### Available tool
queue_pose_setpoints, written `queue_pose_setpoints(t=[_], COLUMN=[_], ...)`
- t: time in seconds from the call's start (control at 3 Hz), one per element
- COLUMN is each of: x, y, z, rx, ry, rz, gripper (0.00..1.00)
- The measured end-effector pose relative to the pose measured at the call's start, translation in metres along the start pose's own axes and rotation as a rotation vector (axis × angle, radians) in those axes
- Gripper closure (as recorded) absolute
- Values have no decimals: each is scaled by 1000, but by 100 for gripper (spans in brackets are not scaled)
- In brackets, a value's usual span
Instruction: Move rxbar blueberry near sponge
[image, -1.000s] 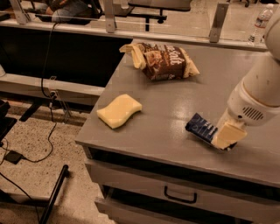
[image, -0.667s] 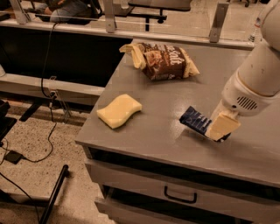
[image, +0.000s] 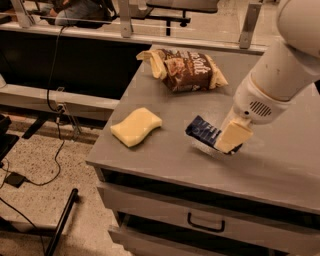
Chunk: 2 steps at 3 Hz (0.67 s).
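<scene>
The rxbar blueberry (image: 204, 132), a dark-blue flat wrapper with white lettering, is held tilted just above the grey tabletop (image: 165, 155), right of centre. My gripper (image: 231, 139) is shut on its right end, with a yellowish finger (image: 233, 136) lying across it. The white arm comes down from the upper right. The pale yellow sponge (image: 136, 126) lies flat on the table to the left, a short gap from the bar's near end.
A brown chip bag (image: 186, 69) lies at the back of the table. The table's left and front edges are close to the sponge. Drawers with a handle (image: 205, 223) sit below. Cables and a black stand are on the floor at left.
My gripper has carried the rxbar blueberry leftward across the table, towards the sponge. The sponge and chip bag have not moved.
</scene>
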<state>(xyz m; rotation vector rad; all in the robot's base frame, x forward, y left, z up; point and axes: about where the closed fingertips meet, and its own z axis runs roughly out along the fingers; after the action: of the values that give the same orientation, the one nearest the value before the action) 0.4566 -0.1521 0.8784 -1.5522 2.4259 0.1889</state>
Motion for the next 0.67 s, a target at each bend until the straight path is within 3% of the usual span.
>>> queue_pose_setpoints(t=[0.67], x=[-35], y=[14], z=[10], rx=[-51], ry=[-55], rz=[-84], gripper=[100])
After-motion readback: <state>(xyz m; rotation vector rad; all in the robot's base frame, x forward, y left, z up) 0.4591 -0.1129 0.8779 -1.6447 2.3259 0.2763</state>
